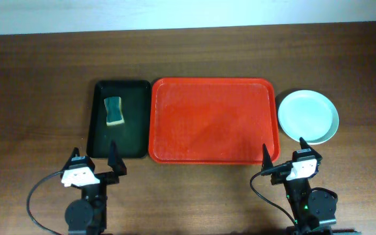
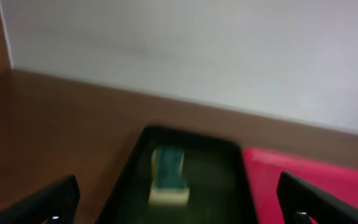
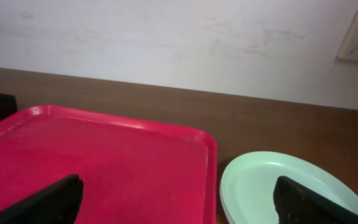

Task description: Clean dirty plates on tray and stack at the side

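left tool [image 2: 178, 186]: wide apart, empty | right tool [image 3: 179, 186]: wide apart, empty

Both arms are black. The left tool [image 1: 94, 156] and the right tool [image 1: 284, 154] each carry two slim black fingers that taper to a point when seen from above. In the wrist views the fingers [image 2: 55, 199] look like flat, dark, matte wedges. Behind each tool sits a boxy white block [image 1: 78, 173]. Lower down, each arm has a round black housing [image 1: 79, 213]. A thin black cable [image 1: 36, 193] loops out from the left arm, and another curls beside the right, where a small green light [image 1: 303, 207] glows
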Tool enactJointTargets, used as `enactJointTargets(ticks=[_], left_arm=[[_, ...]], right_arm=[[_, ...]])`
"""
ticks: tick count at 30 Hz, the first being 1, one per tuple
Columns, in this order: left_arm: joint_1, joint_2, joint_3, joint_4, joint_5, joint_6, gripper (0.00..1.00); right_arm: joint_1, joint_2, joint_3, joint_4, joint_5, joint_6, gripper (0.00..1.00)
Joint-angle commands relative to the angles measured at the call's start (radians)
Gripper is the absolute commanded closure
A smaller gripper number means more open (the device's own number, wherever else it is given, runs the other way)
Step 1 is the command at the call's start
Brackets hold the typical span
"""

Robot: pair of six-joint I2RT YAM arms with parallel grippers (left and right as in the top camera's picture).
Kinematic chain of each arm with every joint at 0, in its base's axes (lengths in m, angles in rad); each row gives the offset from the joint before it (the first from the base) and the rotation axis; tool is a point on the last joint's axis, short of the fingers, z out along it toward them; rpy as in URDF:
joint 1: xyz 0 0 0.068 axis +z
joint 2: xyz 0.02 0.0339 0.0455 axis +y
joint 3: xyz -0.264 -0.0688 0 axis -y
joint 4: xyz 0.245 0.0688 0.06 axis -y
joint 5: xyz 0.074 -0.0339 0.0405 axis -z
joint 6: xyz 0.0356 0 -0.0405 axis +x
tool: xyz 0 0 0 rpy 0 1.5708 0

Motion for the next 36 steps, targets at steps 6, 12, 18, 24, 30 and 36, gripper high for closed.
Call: enactJointTargets(ticks=[6, 12, 18, 24, 30, 36], left_arm=[[0.011, -0.092, -0.008, -0.098, -0.002, 0.087, 0.01], [0.011, -0.092, -0.008, -0.111, 0.115, 0.316, 0.01], [-0.032, -0.092, -0.008, -0.111, 0.106, 0.388, 0.01], [-0.034, -0.092, -0.008, -0.111, 0.109, 0.387, 0.01], [-0.033, -0.092, -0.008, -0.111, 0.109, 0.387, 0.01], [-0.032, -0.092, -0.008, -0.112, 0.109, 0.387, 0.01]], right_arm=[[-0.005, -0.01, -0.005, -0.004, -0.013, -0.006, 0.02], [-0.005, -0.01, -0.005, -0.004, -0.013, -0.007, 0.02], [-0.005, -0.01, -0.005, -0.004, -0.013, -0.007, 0.02], [-0.005, -0.01, -0.005, -0.004, -0.013, -0.007, 0.02], [-0.005, -0.01, -0.005, -0.004, -0.013, -0.007, 0.02], [-0.005, -0.01, -0.005, -0.004, -0.013, -0.007, 0.02]])
